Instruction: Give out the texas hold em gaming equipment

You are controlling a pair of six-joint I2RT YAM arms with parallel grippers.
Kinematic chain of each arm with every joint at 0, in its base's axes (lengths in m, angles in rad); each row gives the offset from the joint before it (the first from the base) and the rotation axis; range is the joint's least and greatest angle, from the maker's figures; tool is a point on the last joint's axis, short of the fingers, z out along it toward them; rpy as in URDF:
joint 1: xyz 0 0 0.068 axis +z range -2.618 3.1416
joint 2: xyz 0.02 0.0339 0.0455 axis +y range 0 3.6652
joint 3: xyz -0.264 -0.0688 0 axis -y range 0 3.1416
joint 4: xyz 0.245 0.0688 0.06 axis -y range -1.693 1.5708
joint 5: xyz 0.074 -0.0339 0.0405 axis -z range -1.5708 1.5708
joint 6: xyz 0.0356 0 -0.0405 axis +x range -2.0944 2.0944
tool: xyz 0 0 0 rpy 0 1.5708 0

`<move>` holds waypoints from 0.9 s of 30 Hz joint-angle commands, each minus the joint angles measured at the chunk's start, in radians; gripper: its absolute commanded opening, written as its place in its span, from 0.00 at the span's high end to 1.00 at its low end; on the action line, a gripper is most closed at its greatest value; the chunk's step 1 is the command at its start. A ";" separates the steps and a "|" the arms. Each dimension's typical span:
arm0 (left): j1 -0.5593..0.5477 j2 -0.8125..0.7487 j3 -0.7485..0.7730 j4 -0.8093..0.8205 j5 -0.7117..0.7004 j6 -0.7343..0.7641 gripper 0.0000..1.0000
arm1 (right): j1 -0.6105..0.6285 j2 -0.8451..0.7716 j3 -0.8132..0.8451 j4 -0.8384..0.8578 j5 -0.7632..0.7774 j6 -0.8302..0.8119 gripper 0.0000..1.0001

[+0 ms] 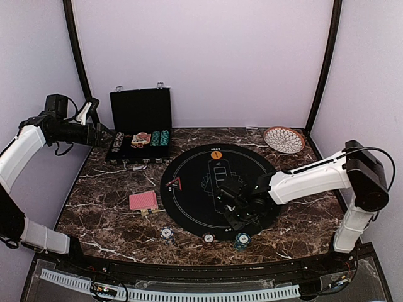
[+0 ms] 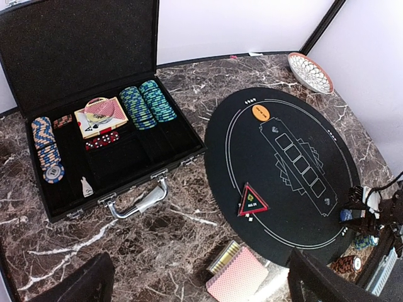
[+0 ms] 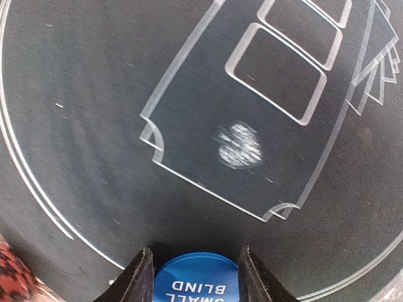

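The blue marker disc (image 3: 195,280), lettered SMALL BLIND, is seen pinched between the two fingers (image 3: 135,280) of the right gripper (image 3: 195,270) at the bottom centre of the right wrist view. It is held just over the black mat (image 3: 94,126), beside the printed card outline. In the top view that gripper is found low over the lower right part of the mat, with its arm reaching in from the right edge. The left gripper (image 1: 108,136) is held at the upper left, just beside the open black case (image 1: 140,110). Its fingers (image 2: 75,283) are shown spread wide in the left wrist view, with nothing between them. The orange marker disc (image 1: 216,154) is seen at the top of the mat and the red triangle (image 1: 174,184) near the mat's left edge. A stack of red-backed cards (image 1: 143,201) is laid on the marble table (image 1: 101,207) just left of the mat. A few poker chips (image 1: 166,233) are set on the table below the mat's lower edge. Inside the case, rows of chips (image 2: 148,104) are stacked on edge. The wicker plate (image 1: 283,139) is seen at the upper right.
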 commanded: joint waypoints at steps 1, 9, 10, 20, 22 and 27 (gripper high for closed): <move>0.005 -0.007 0.036 -0.014 0.017 -0.007 0.01 | -0.035 -0.048 -0.061 -0.066 0.045 0.015 0.55; 0.005 -0.006 0.044 -0.019 0.018 -0.005 0.01 | -0.080 -0.107 -0.133 -0.066 0.040 0.016 0.56; 0.005 -0.005 0.045 -0.019 0.019 -0.005 0.01 | -0.083 -0.111 -0.138 -0.066 0.042 0.016 0.56; 0.004 -0.003 0.043 -0.021 0.024 -0.004 0.01 | -0.112 -0.126 -0.136 -0.079 0.063 0.003 0.53; 0.005 -0.002 0.045 -0.022 0.025 -0.004 0.01 | -0.113 -0.127 -0.109 -0.102 0.079 0.003 0.48; 0.005 0.003 0.062 -0.038 0.027 0.009 0.01 | -0.112 -0.214 -0.027 -0.163 0.128 0.032 0.34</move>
